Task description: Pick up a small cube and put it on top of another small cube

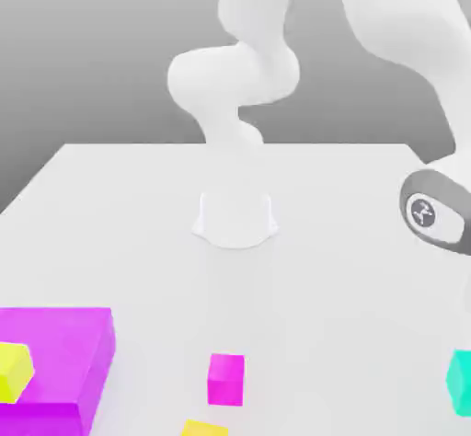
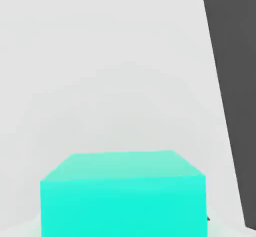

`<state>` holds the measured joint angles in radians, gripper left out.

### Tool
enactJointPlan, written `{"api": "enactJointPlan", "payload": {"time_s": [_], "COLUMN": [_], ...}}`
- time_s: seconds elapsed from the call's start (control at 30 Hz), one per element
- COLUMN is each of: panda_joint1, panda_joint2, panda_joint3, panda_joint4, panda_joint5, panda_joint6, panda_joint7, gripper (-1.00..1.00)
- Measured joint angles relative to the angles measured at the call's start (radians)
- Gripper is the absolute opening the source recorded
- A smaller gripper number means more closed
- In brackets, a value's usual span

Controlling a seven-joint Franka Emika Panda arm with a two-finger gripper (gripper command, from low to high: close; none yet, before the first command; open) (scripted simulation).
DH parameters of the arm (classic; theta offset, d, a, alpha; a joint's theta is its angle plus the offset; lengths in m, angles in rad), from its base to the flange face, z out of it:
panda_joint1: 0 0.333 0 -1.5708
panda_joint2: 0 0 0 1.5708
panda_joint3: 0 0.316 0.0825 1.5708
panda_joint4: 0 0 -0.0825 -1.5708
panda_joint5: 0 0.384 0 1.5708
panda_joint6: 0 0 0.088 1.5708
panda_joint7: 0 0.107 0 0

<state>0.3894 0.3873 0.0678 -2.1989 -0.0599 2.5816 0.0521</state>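
Note:
The small cube (image 1: 460, 381), plain cyan, is held in my gripper above the white table at the exterior view's right edge, partly cut off by the frame. My arm's wrist (image 1: 430, 212) hangs just above it and the hand runs out of the frame there. In the hand view the same cyan cube (image 2: 122, 193) looms very close, right under the hand, with the gripper shut on it. A small magenta cube (image 1: 225, 378) of about the same size stands on the table at the exterior view's front centre.
A large magenta block (image 1: 69, 347) lies at the exterior view's left front with a small yellow cube (image 1: 13, 370) on it. Another yellow cube (image 1: 202, 429) sits by the front edge. The robot base (image 1: 235, 218) stands mid-table. The table edge (image 2: 220, 106) runs near the cyan cube.

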Motion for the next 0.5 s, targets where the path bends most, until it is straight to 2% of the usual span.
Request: {"api": "enactJointPlan", "payload": {"time_s": [0.23,0.33,0.37,0.5], "panda_joint1": [-0.162,-0.239,-0.264,-0.264], "panda_joint2": [-0.099,-0.054,-0.017,-0.017], "panda_joint3": [-0.158,-0.216,-0.223,-0.223], "panda_joint4": [-0.065,-0.066,-0.062,-0.062], "panda_joint5": [0.096,0.154,0.176,0.176], "panda_joint6": [-0.036,0.009,0.041,0.041], "panda_joint7": [0.103,0.135,0.136,0.136], "gripper": [-1.0,-1.0,1.0,1.0]}}
